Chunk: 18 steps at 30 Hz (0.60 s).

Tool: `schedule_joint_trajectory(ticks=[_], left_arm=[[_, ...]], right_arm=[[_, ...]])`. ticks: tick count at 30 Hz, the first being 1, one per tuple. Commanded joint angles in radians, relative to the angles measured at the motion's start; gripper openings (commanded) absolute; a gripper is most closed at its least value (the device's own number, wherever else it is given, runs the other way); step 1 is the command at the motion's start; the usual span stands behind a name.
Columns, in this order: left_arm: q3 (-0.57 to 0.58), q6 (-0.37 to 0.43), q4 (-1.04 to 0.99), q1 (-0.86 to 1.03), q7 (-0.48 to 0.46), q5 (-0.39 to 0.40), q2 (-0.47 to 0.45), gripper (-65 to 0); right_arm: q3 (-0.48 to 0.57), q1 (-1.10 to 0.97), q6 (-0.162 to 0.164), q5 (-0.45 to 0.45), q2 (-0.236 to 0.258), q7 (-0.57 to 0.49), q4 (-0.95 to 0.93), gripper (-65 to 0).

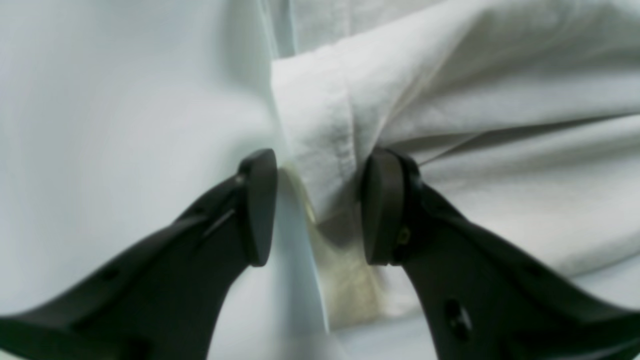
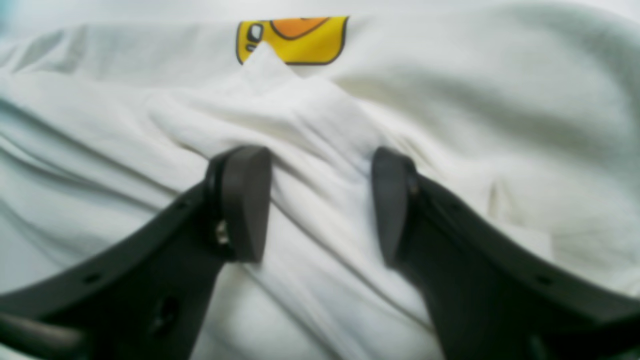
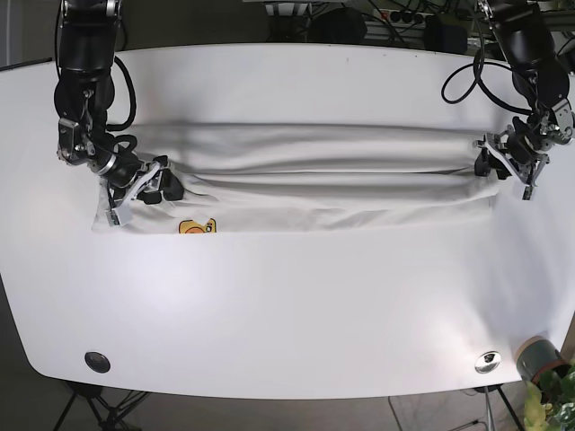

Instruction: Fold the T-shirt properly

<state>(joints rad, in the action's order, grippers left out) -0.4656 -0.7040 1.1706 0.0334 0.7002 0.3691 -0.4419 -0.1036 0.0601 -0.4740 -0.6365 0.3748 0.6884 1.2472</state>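
A white T-shirt [image 3: 314,193] lies stretched in a long, narrow band across the table, with a yellow duck print [image 3: 198,227] near its left end. My left gripper [image 3: 505,162] is at the shirt's right end. In the left wrist view its fingers [image 1: 317,210] stand apart around a bunched fold of T-shirt [image 1: 330,125] that touches only the right pad. My right gripper [image 3: 144,184] is at the shirt's left end. In the right wrist view its fingers [image 2: 320,205] straddle a raised ridge of cloth [image 2: 310,125] just below the duck print [image 2: 292,40].
The white table [image 3: 287,305] extends well in front of and behind the shirt. Two round metal caps [image 3: 97,361] [image 3: 488,361] sit near the front corners. A potted plant [image 3: 544,368] stands off the front right corner, and cables [image 3: 377,16] run along the back edge.
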Motion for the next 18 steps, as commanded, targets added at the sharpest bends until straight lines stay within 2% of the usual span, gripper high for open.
schedule_joint_trajectory(ticks=[1,6,9,10,13,18], left_arm=[[-0.012,0.006,0.075,0.006,0.062,-0.025,-0.016,-40.3],[-0.124,0.006,0.237,0.010,0.172,-0.023,0.012,-39.4],[-0.196,0.006,0.280,0.001,0.227,-0.023,0.041,-32.8],[-0.215,0.006,0.296,0.000,0.240,-0.023,0.044,-28.7],[-0.224,0.006,0.315,-0.019,0.267,-0.023,0.070,-22.1],[-0.227,0.006,0.312,-0.034,0.330,-0.006,0.087,-20.6]], right_arm=[[0.015,0.007,0.031,0.050,0.034,0.044,-0.004,-32.3],[0.018,0.007,0.031,0.050,0.039,0.044,0.018,-32.3],[0.021,0.005,0.031,0.050,0.036,0.044,0.024,-32.3],[0.021,0.005,0.031,0.050,0.036,0.046,0.026,-32.3],[0.021,0.004,0.031,0.048,0.036,0.046,0.024,-32.3],[0.018,0.005,0.031,0.048,0.034,0.046,0.022,-32.3]])
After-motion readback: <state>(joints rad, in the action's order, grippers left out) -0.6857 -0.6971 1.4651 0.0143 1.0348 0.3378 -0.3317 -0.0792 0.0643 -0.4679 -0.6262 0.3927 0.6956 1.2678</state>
